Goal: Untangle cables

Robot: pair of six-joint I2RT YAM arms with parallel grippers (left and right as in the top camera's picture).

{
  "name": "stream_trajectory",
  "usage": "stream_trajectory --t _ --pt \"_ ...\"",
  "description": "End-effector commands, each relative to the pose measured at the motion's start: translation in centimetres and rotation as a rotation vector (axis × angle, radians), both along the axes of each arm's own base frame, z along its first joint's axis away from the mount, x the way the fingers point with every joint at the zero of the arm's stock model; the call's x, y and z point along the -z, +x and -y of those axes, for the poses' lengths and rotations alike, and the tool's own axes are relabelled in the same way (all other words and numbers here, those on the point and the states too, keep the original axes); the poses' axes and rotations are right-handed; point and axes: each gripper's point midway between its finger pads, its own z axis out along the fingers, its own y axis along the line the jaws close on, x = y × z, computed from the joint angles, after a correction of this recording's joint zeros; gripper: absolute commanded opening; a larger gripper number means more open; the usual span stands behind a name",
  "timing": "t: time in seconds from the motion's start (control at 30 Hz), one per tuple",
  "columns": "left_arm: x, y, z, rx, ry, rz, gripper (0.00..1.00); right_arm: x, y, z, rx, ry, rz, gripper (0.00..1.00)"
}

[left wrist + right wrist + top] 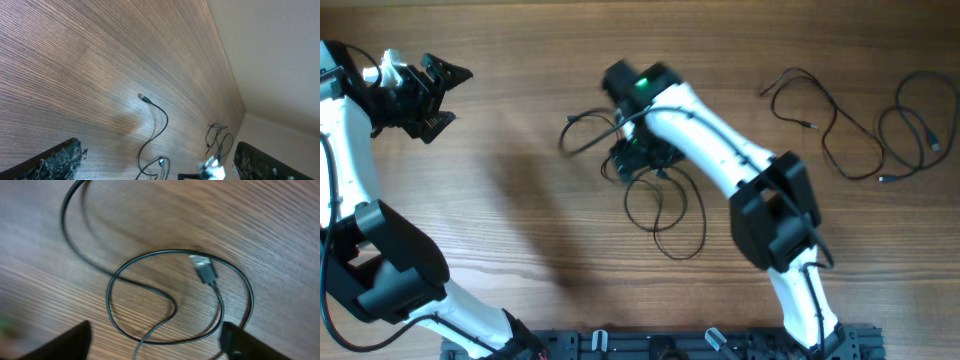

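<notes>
Tangle: the knotted cables [627, 203] lie mid-table, right under your right gripper [157, 342]; more cables [847, 176] lie well apart at the far right.
Jaws: your right fingers stand wide, holding nothing; your left gripper [455, 95] also gapes wide and empty, far off to the left.
Grip: aim for the cord just behind the plug [202, 269], pinch that one strand only, then draw it slowly clear of the loop.
Hidden: your right arm covers the knot's core overhead, so you cannot tell which strand crosses which.
</notes>
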Motion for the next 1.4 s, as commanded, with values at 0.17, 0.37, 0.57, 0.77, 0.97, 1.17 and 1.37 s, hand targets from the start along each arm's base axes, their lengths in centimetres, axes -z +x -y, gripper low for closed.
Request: stream_trajectory --t 0.17,0.37,0.57,0.77,0.97,1.17,1.37 --pt "0.0 -0.1 0.0 0.013 0.01 0.009 1.0 3.3 -2.8 -2.8 -0.34 -0.196 0.101 1.0" --pt "0.0 -0.1 0.0 0.013 0.01 0.009 1.0 6.1 -3.5 -0.6 -0.338 -0.268 0.056 1.0" --pt "0.0 -0.1 0.0 0.013 0.01 0.009 1.0 7.6 -4.1 1.1 -0.328 -0.301 0.013 1.0" --pt "0.0 -0.1 0.0 0.013 0.01 0.009 1.0 9.1 -6.5 1.3 -0.327 -0.244 -0.102 0.59" --pt "0.0 -0.1 0.0 0.013 0.01 0.009 1.0 9.3 -6.9 1.1 -0.36 -0.22 -0.122 0.28" --pt "0.0 -0.1 0.0 0.013 0.01 0.009 1.0 7.8 -6.1 0.1 -0.392 -0.196 -0.104 0.32" --pt "0.0 -0.1 0.0 0.013 0.01 0.009 1.0 6.4 -4.8 -0.4 -0.354 -0.176 -0.072 1.0"
